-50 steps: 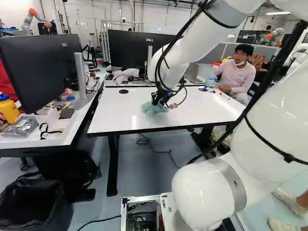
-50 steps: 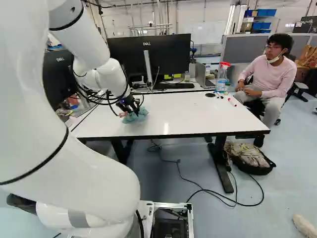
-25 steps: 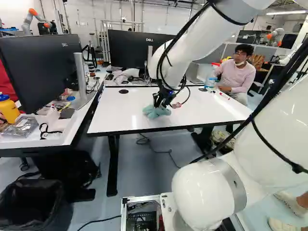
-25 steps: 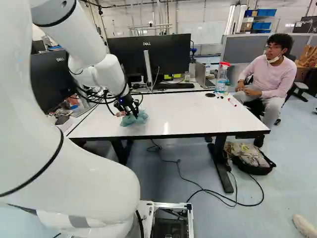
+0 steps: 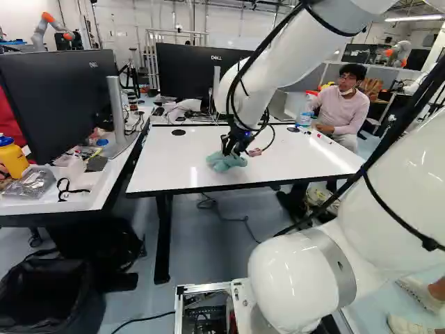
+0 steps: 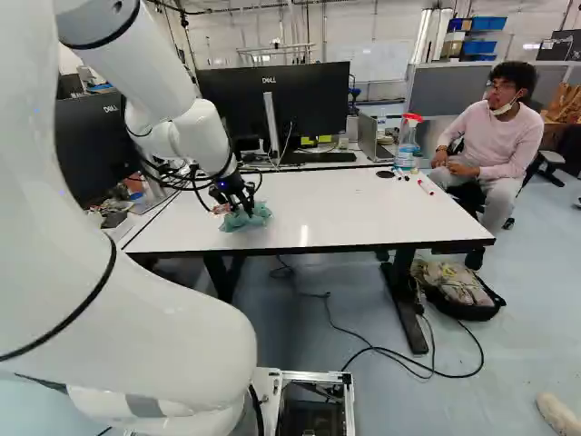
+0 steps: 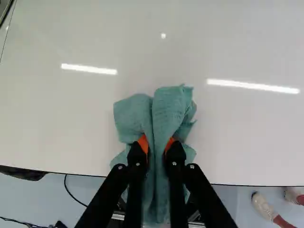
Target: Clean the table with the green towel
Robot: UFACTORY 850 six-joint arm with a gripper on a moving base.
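In the left base view my gripper (image 5: 233, 147) is low over the white table (image 5: 278, 156), toward its left part. The green towel (image 5: 224, 162) lies bunched on the tabletop beneath the fingertips. From the wrist, the gripper (image 7: 157, 147) has its two orange pads pressed on the towel (image 7: 168, 109) from both sides, a thick fold squeezed between them. Cloth spreads ahead of the fingers and also runs back between them, near the table's edge.
A spray bottle (image 6: 408, 141) and markers (image 6: 425, 186) are at the table's far right. Monitors (image 6: 277, 104) stand behind. A side desk (image 5: 69, 198) with clutter adjoins on the left. A person (image 6: 490, 136) sits beyond the right end. Another robot (image 5: 52, 28) stands far back.
Compared with a second ago, the arm has shifted and the gripper has moved slightly nearer the front edge, taking the towel with it. Over the last half second hardly anything differs.
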